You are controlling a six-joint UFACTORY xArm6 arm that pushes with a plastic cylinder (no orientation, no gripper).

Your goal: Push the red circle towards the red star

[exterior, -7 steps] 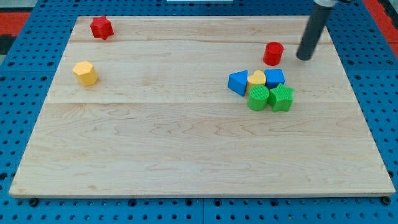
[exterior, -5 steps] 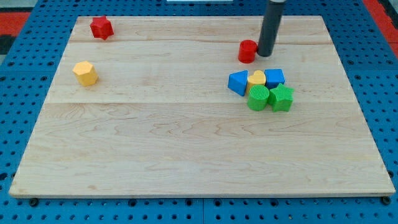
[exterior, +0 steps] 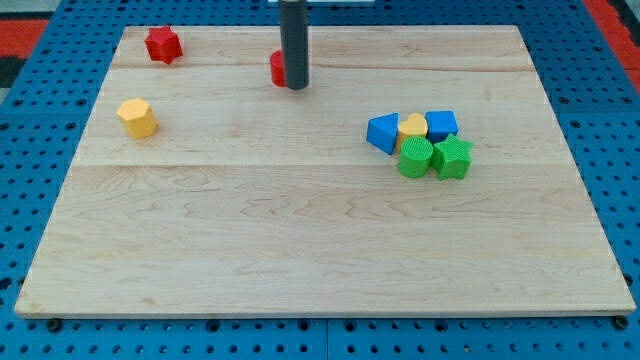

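Red circle [exterior: 277,68] has slid far toward the view's left, my tip [exterior: 296,86] pressed against its right side. No claw exists, only the rod; the red star [exterior: 162,45] is now much nearer.

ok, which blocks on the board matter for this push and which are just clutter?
In play:
- red circle, mostly hidden behind the rod
- red star, near the view's top left
- my tip, against the circle's right side

Clutter:
- yellow block, view's left
- cluster at the view's right: blue triangle, yellow heart, blue block, green circle, green star
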